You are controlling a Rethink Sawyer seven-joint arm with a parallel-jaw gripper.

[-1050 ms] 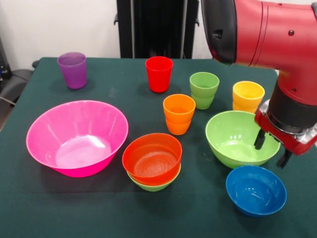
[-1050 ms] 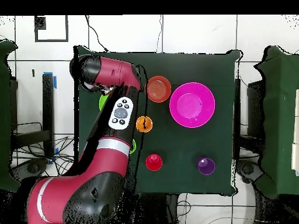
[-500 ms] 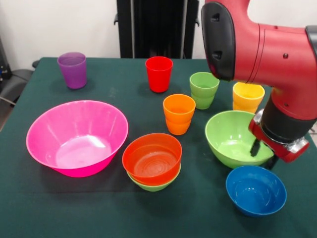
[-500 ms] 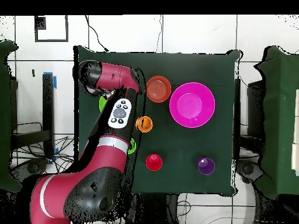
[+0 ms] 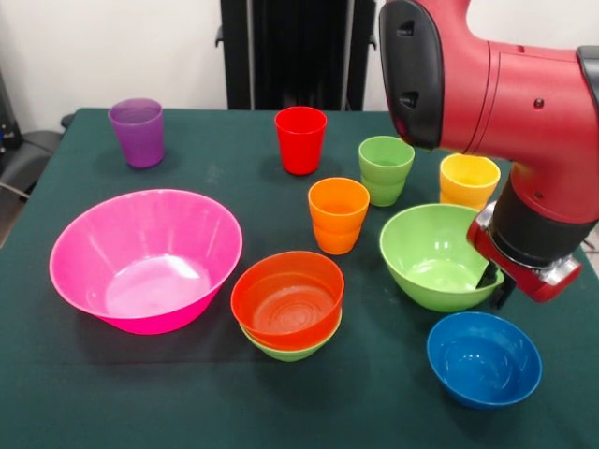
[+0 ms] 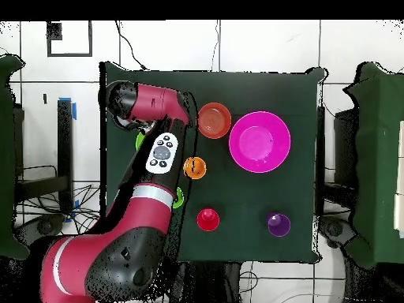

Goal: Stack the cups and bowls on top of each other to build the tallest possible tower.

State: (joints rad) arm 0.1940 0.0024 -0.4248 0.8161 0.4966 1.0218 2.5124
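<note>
Since half a second ago the large lime green glossy plastic bowl (image 5: 437,256) has shifted left, rim lifted: gripper (image 5: 495,279) pinching its right rim. Pick step under way. Next: carry it into the huge pink plastic bowl (image 5: 145,259) at table left.

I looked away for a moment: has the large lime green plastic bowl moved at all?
Yes. The large lime green plastic bowl has slid slightly left in the front view, closer to the orange plastic cup.

Bowls (image 5: 145,257) glossy plastic (cups (image 5: 338,215) too); table (image 5: 234,168) matt cloth.
</note>
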